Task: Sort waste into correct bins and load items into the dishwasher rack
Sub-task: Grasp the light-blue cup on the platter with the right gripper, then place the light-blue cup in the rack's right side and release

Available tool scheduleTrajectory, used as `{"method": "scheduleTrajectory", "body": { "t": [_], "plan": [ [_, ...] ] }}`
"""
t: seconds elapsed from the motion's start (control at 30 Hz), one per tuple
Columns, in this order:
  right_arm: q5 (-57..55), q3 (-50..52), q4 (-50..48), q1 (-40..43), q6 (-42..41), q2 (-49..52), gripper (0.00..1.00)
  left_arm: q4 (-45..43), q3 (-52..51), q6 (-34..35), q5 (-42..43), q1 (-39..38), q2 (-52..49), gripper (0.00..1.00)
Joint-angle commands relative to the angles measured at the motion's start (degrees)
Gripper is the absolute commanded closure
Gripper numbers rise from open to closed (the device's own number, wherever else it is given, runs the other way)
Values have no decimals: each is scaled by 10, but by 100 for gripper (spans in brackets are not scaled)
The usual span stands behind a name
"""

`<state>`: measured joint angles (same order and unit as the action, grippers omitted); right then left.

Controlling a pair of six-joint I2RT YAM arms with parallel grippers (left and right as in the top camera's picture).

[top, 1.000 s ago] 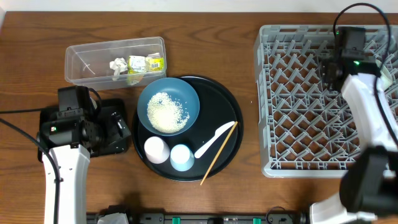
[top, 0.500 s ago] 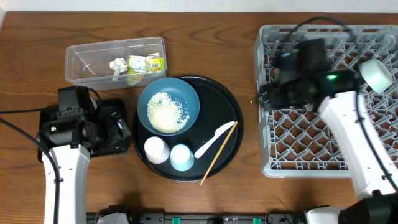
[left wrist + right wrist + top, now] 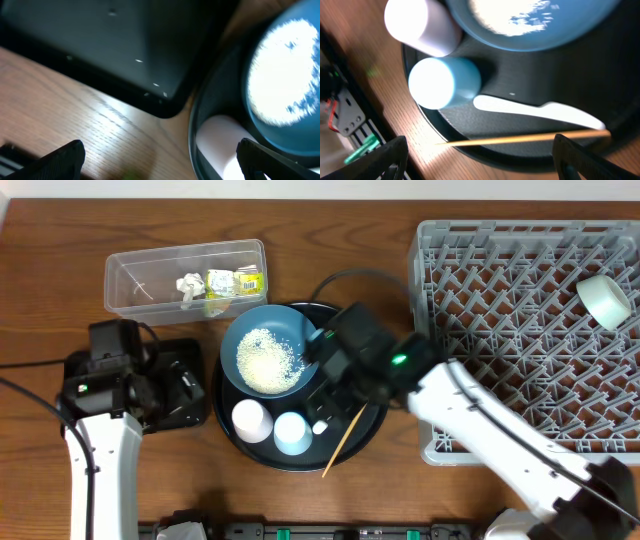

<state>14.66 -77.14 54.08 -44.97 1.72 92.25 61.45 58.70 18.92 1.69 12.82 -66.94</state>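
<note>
The dark-blue dish (image 3: 268, 350) with the rice heap (image 3: 266, 360) sits on a large round black tray (image 3: 360, 345), with the white cup (image 3: 251, 420) and pale-blue cup (image 3: 292, 432) in front of it. My right gripper (image 3: 328, 408) hovers open over the white knife (image 3: 535, 111) and the chopstick (image 3: 520, 137), touching neither. The mint-green bowl (image 3: 604, 300) lies in the grey rack (image 3: 500, 330). The tissue wad (image 3: 188, 286) and wrapper (image 3: 235, 281) lie in the clear tub (image 3: 140, 275). My left gripper (image 3: 190, 385) is open and empty over the shallow black tray (image 3: 200, 412).
The round tray's rim (image 3: 192, 125) lies close to the shallow black tray's corner (image 3: 165, 102), with bare wood table between. The rack fills the table's right side. The chopstick's tip (image 3: 326, 473) overhangs the round tray's front edge.
My right arm has swung left from the rack to above the round tray. The mint-green bowl stays in the rack. My left arm has barely moved.
</note>
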Motion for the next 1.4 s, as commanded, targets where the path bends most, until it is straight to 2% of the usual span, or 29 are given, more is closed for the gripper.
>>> {"method": "scheduleTrajectory", "body": {
  "t": [0.0,0.23,0.5,0.53,0.73,0.9,1.07,1.2,1.37],
  "plan": [
    [-43,3,-16,-39,-4,30,11,-2,3,29,-28,35,3,2],
    [-43,3,-67,-96,-22,101,12,0,3,50,-28,116,3,2],
    [-44,3,-107,-120,-26,161,14,-2,3,50,-28,122,3,2],
    [-44,3,-108,-121,-26,165,17,-2,3,50,-28,122,3,2],
    [-43,2,-106,-119,-45,167,55,-2,3,50,-28,122,3,2],
    [-44,-30,-51,-117,-51,158,62,-2,3,50,-28,122,3,2],
    [-75,-105,29,-87,-51,106,63,-2,3,50,-28,122,3,2],
    [-135,-155,64,-33,-51,43,62,-2,3,50,-28,122,3,2],
    [-208,-160,93,82,-94,-36,63,-2,3,50,-28,122,3,2]
  ]
}}
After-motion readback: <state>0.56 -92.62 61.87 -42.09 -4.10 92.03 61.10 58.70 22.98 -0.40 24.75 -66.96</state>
